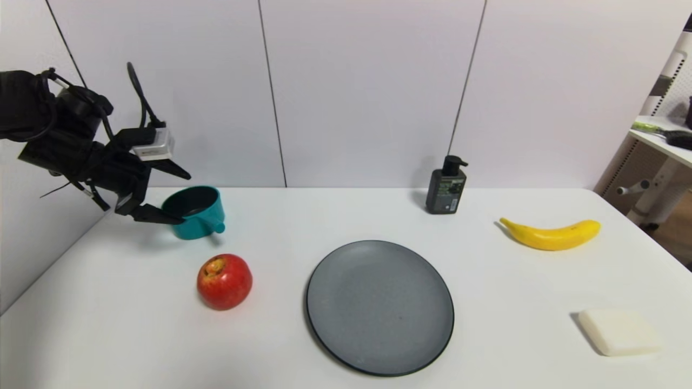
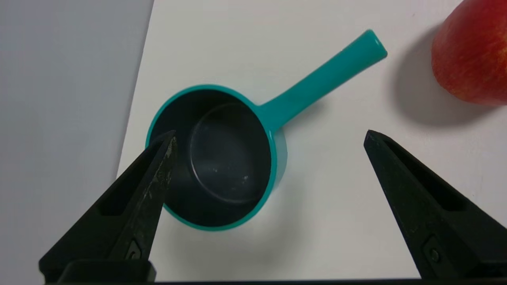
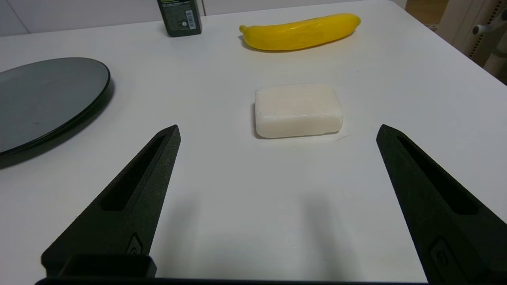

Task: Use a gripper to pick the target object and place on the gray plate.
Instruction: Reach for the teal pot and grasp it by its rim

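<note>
left gripper (image 1: 181, 199) at upper left of the head view, jaws spread wide, gripping nothing, hovering over the teal saucepan (image 1: 195, 212). in the left wrist view, one fingertip (image 2: 166, 152) above the pan's dark inside, the other out over bare table (image 2: 336, 198) beside the bowl, handle pointing toward the red apple (image 2: 473, 55). saucepan upright on the table, left of centre, just behind the apple, well apart from the gray plate (image 1: 379, 306) at lower centre. right gripper (image 3: 277, 132) low over the table, jaws open and empty, facing a white soap bar (image 3: 298, 110), with banana (image 3: 300, 31) and dark pump bottle (image 1: 446, 185) farther back.
</note>
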Controlling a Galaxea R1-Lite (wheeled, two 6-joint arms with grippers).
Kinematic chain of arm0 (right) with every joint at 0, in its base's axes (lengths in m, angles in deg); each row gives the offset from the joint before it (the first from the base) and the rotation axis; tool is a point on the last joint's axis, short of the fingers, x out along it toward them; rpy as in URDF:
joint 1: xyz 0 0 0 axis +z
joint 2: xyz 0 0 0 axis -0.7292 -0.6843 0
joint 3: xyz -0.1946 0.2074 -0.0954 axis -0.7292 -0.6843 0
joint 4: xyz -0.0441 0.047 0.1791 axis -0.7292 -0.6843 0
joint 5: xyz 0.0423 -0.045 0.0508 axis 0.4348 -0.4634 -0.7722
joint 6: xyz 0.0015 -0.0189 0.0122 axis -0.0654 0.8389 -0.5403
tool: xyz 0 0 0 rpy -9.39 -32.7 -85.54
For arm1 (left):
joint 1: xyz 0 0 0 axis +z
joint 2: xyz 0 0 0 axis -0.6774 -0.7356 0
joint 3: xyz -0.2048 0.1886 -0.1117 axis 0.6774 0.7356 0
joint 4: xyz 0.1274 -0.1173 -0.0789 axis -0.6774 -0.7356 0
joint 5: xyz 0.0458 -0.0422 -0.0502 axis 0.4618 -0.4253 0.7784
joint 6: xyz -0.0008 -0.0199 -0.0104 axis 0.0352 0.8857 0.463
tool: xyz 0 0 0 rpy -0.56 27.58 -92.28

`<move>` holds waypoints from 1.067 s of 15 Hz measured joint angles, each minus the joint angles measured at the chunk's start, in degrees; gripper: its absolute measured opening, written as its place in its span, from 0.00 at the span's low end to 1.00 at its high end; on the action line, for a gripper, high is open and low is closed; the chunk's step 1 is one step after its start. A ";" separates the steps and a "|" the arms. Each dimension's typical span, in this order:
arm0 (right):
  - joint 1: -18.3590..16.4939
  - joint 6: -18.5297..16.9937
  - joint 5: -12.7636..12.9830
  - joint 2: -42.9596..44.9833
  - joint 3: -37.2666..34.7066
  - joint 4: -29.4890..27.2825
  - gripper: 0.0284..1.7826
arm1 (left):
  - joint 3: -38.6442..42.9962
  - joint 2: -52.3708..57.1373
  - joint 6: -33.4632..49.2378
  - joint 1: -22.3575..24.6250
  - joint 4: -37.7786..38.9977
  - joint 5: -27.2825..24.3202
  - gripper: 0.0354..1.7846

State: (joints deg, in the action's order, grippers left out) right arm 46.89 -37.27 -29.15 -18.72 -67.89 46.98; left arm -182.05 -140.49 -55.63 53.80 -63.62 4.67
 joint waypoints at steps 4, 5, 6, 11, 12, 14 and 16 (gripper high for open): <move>0.00 0.02 0.02 0.00 0.00 0.00 0.96 | -0.41 -1.30 -3.01 -2.29 -0.06 0.13 0.94; 0.00 0.00 0.02 0.00 0.00 0.00 0.96 | -0.44 -1.60 -3.72 -3.17 -0.09 0.26 0.94; 0.00 0.00 0.02 0.00 0.00 0.00 0.96 | -0.44 -1.88 -4.83 -3.78 -0.15 0.37 0.94; 0.00 0.00 0.02 0.00 0.00 0.00 0.96 | -0.44 -3.58 -10.53 -5.67 -0.89 0.45 0.94; 0.00 0.02 0.02 0.00 0.00 0.00 0.96 | -0.44 -3.93 -11.33 -5.64 -1.16 0.50 0.94; 0.00 0.02 0.02 0.00 0.00 0.00 0.96 | -0.44 -4.72 -12.59 -5.67 -1.24 0.50 0.94; 0.00 0.02 0.02 0.00 0.00 0.00 0.96 | -0.44 -5.55 -12.85 -5.71 -1.30 0.52 0.94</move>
State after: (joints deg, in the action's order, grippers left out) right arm 46.89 -37.25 -29.13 -18.72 -67.89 46.98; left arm -182.48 -146.04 -68.48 48.09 -64.93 5.19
